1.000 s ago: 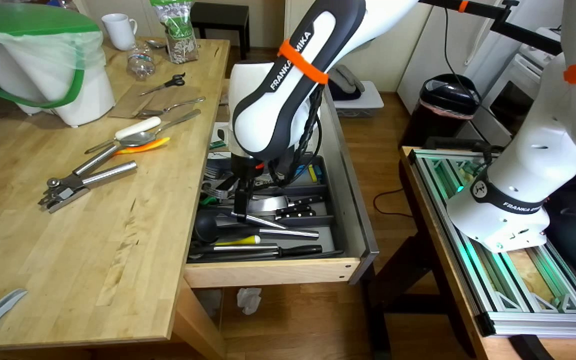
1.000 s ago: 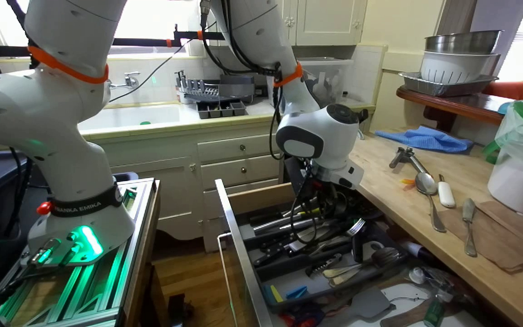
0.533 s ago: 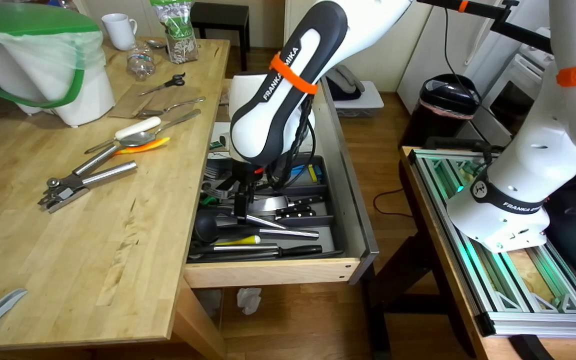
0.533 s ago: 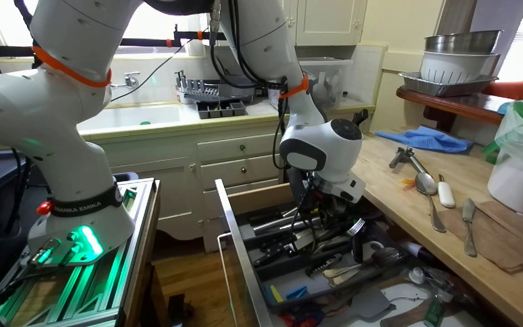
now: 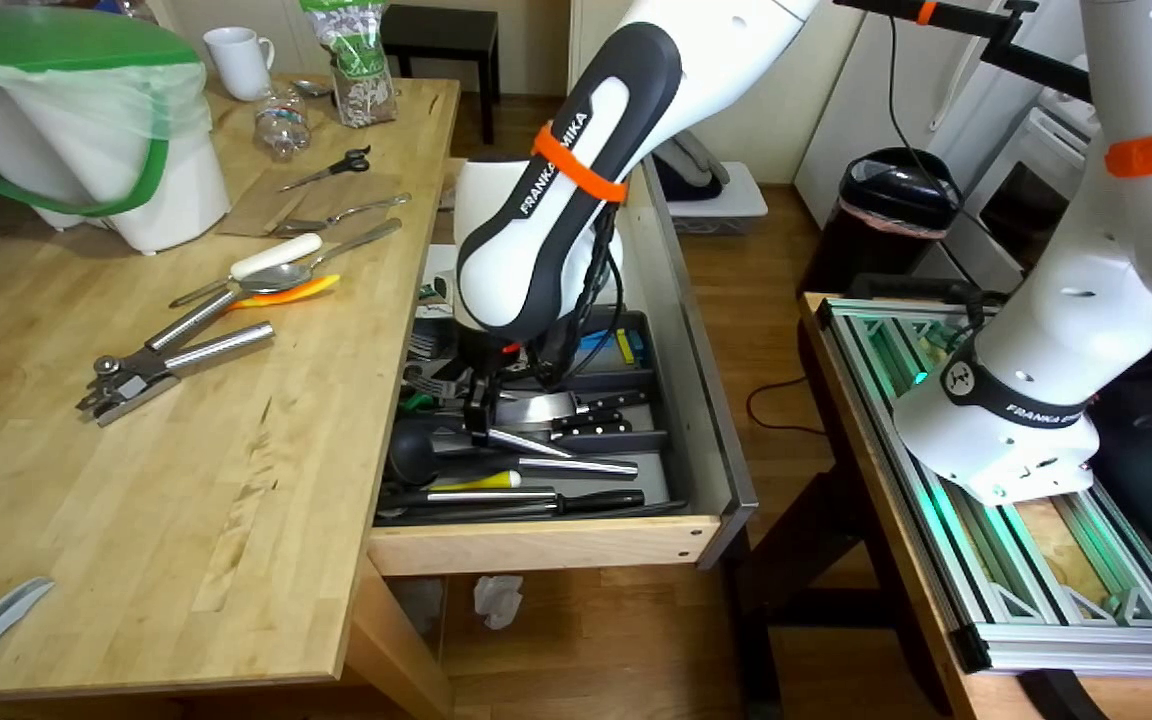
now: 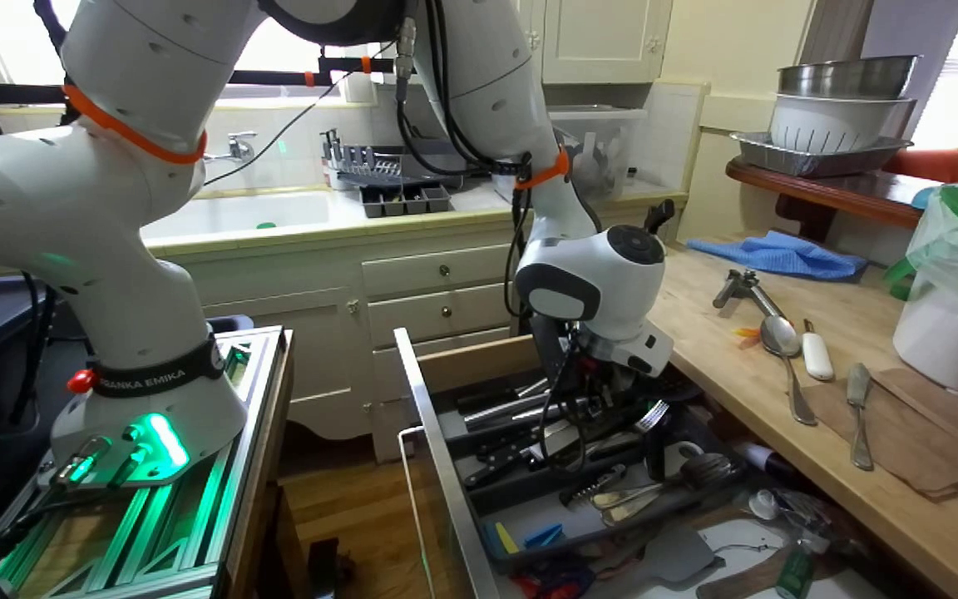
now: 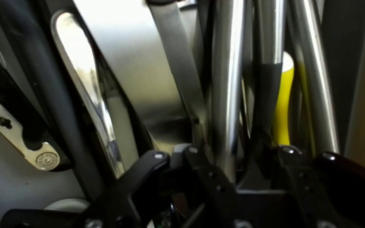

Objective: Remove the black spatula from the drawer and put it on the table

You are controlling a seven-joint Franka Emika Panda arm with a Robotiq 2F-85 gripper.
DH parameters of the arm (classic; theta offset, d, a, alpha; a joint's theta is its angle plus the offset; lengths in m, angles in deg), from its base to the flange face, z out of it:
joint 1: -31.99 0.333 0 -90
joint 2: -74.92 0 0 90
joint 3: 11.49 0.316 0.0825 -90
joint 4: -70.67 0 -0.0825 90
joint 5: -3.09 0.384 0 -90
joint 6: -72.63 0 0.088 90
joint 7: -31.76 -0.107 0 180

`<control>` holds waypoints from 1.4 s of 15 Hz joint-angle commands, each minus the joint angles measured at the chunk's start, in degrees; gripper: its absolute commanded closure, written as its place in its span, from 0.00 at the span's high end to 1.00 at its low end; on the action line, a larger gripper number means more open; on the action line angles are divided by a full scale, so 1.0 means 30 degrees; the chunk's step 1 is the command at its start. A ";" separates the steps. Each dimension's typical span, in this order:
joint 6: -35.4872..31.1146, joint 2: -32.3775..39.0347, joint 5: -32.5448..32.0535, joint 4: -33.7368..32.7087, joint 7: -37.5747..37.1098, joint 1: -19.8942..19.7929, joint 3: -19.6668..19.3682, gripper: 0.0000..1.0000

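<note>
The drawer (image 5: 546, 548) stands pulled out beside the light-wood table (image 5: 266, 480), full of utensils. A black rounded head (image 5: 410, 455), apparently the black spatula's, lies in it near the table's edge. Which handle belongs to that head I cannot tell. My gripper (image 7: 241, 152) reaches down into the drawer over the utensils. In the wrist view a shiny metal handle (image 7: 228, 79) runs between its fingers, near the left one, with a gap showing on its right. The jaws stand partly open around it. The fingertips' lower ends are hard to see.
Close beside the gripper lie a wide blade (image 7: 131, 69), a yellow handle (image 7: 283, 107) and another metal handle (image 7: 315, 88). On the table are a hinged metal tool (image 5: 176, 370), a spoon (image 5: 276, 279), scissors (image 5: 331, 168) and a white bucket (image 5: 86, 150).
In both exterior views the arm has sunk lower, bringing the hand deeper into the drawer. The utensils and the things on the table have kept their places.
</note>
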 commanded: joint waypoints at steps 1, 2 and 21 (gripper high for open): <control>-0.0577 0.0555 -0.0704 -0.0342 -0.0087 -0.0355 0.0451 0.43; -0.0578 0.0578 -0.0818 -0.0366 -0.0098 -0.0352 0.0466 0.38; 0.2480 -0.3154 -0.1361 0.2700 -0.0820 -0.0601 -0.0588 0.06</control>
